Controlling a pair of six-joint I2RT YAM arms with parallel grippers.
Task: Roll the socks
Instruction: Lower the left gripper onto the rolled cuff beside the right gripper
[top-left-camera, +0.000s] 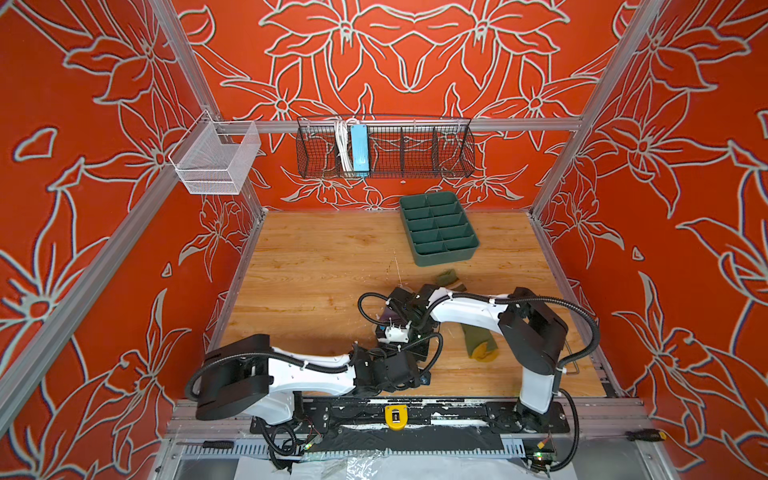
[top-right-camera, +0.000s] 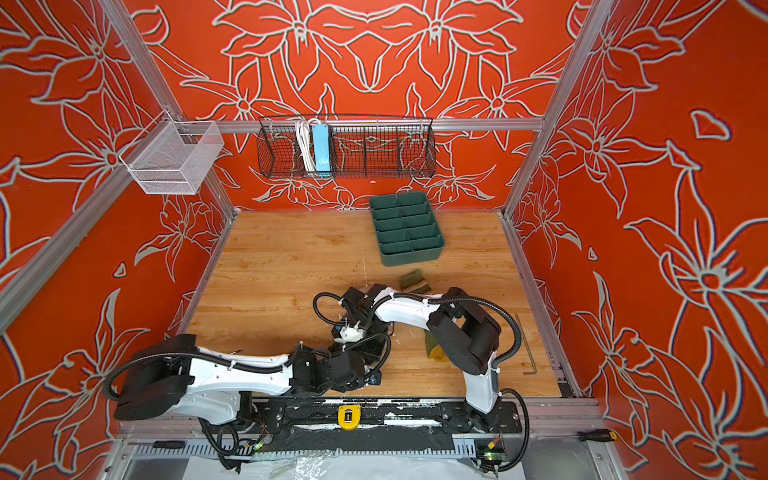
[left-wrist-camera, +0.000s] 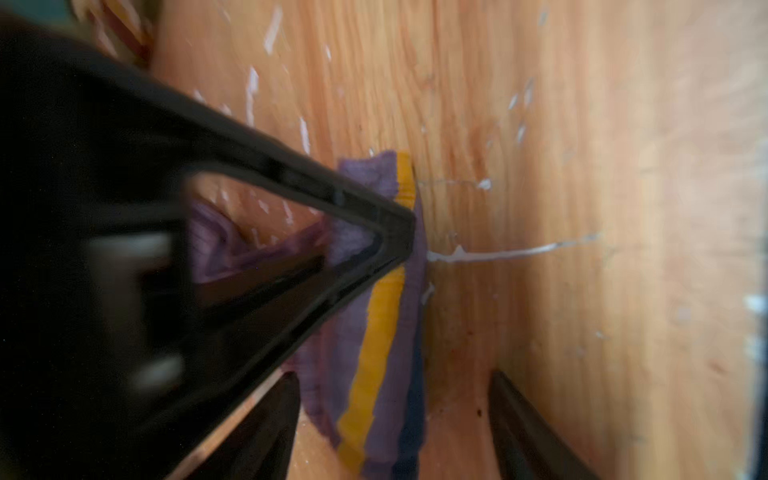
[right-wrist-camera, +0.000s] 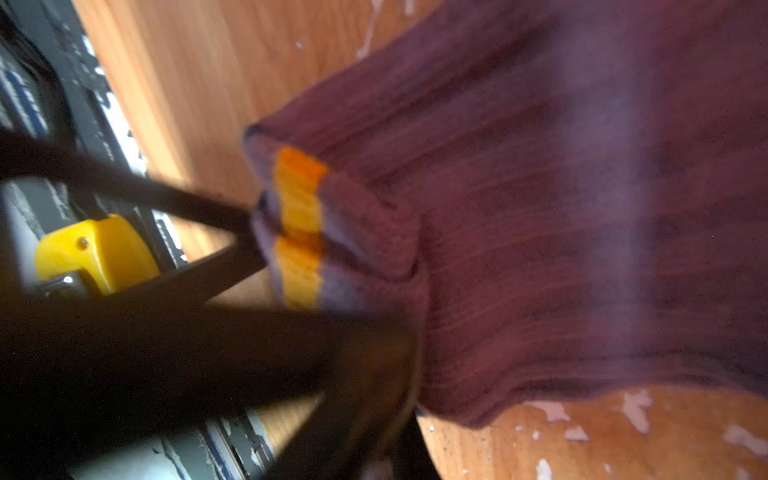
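Scuffed wood tabletop (top-left-camera: 316, 270) — red floral walls (top-left-camera: 415, 62)

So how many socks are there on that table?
2. A purple sock lies in the middle of the table, pinched by the right gripper; an olive green sock lies to its right, partly under the right arm. The arms could hide more.

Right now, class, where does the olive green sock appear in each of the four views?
In a top view: olive green sock right of centre, crossed by the right arm.
In a top view: same place, mostly under that arm.
Left wrist: only its striped cuff, blurred, at the picture's edge.
Right wrist: not in it.
Shared landmark: the wooden tabletop.
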